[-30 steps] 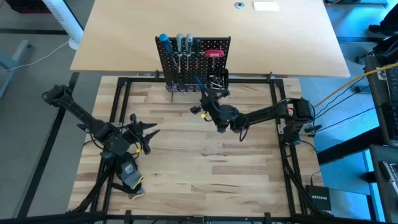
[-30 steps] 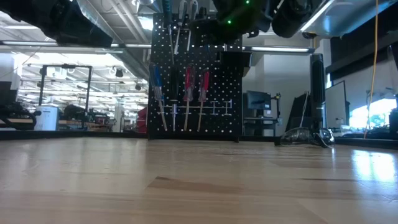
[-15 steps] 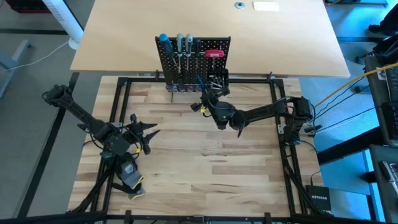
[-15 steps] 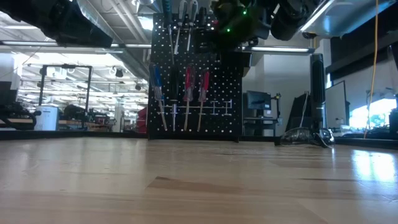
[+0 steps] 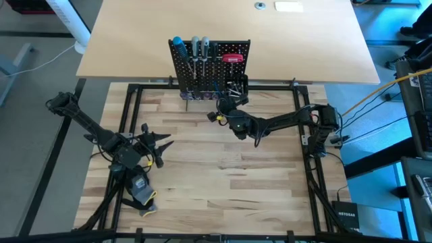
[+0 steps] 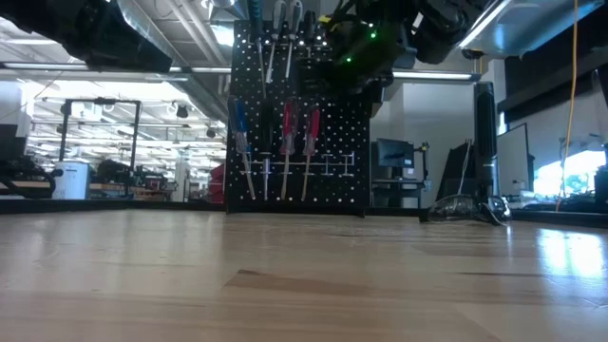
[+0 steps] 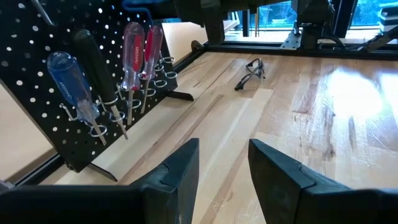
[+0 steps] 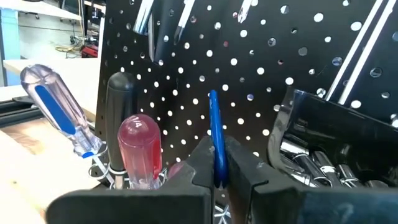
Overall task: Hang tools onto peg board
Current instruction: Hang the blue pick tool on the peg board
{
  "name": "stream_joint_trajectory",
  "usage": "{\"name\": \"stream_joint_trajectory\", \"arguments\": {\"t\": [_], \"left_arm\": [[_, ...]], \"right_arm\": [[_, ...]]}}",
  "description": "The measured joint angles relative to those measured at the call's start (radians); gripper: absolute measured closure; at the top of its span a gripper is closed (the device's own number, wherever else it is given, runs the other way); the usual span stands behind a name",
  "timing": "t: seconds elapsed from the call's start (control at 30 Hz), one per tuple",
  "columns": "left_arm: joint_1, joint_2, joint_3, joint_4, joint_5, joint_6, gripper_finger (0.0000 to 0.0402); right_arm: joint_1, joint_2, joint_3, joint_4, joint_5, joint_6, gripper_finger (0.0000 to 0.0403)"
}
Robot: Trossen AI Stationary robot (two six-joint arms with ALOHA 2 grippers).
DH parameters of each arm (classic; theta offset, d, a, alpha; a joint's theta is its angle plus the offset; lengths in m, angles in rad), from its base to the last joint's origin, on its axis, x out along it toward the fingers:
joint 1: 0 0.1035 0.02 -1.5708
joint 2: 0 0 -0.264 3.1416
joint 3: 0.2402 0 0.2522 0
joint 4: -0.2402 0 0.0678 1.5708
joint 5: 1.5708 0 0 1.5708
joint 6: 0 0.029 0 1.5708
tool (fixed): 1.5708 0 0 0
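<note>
glasses (image 7: pixel 251 73) — on tabletop | glove (image 5: pixel 140 190) — near table edge

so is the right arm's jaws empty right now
No, the right gripper is shut on a slim blue tool, held upright close in front of the peg board.

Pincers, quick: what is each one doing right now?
Left pincer: open, holding nothing.
Right pincer: shut on a slim blue tool at the peg board.
</note>
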Motion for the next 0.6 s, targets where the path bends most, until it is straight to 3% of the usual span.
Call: {"name": "stream_joint_trajectory", "arguments": {"t": [0.6], "left_arm": [[0.000,0.000,0.000,0.004,0.000,-0.002,0.0274]], "right_arm": [[-0.016,0.000,0.000,-0.089,-0.030,0.090,0.0370]]}}
